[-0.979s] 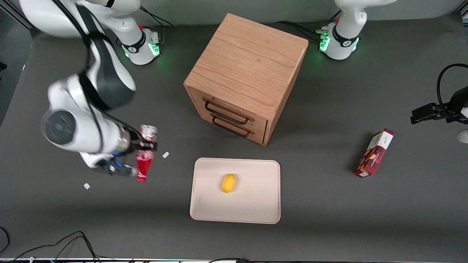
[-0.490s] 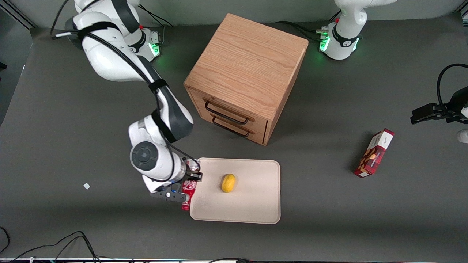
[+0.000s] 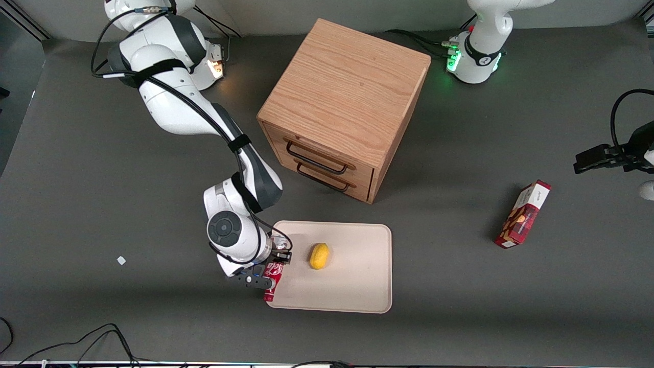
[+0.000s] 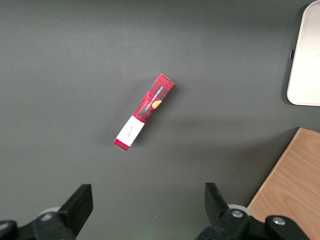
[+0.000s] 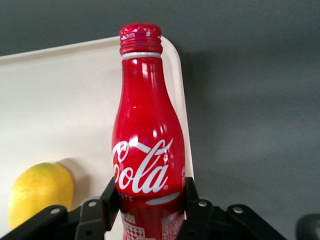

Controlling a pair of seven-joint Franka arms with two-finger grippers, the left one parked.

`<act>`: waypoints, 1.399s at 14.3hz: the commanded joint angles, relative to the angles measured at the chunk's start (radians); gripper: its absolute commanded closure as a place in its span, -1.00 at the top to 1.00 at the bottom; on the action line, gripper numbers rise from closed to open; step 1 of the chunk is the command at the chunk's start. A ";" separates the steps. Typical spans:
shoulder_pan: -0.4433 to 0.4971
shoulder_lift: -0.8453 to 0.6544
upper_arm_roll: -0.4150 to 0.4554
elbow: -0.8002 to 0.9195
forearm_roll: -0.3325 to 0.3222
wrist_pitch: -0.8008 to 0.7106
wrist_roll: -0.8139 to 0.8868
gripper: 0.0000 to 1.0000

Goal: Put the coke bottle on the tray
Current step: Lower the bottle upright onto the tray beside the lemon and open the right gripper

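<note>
My right gripper is shut on the coke bottle, a slim red bottle with white script, holding it by its lower body. The bottle lies tilted over the edge of the cream-white tray, at the tray's corner toward the working arm's end and nearer the front camera. Its red cap points past the tray's rounded corner. The black fingers press both sides of the bottle.
A yellow lemon lies on the tray beside the bottle. A wooden drawer cabinet stands farther from the camera than the tray. A red snack box lies toward the parked arm's end. A small white scrap lies toward the working arm's end.
The right arm has carried the bottle from the open table toward the working arm's end over to the tray's edge, closing in a little more during the last half second.
</note>
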 commanded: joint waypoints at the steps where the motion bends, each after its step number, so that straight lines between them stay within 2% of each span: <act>1: 0.028 0.041 -0.018 0.047 -0.036 0.000 -0.043 -1.00; 4: 0.029 0.048 -0.020 0.041 -0.039 -0.002 -0.063 -0.98; 5: 0.029 0.048 -0.020 0.041 -0.039 -0.002 -0.061 -0.67; 6: 0.029 0.050 -0.020 0.041 -0.039 -0.002 -0.061 -0.03; 7: 0.031 0.050 -0.020 0.041 -0.040 -0.002 -0.058 0.99; 20: 0.025 0.047 -0.020 0.041 -0.039 -0.002 -0.049 1.00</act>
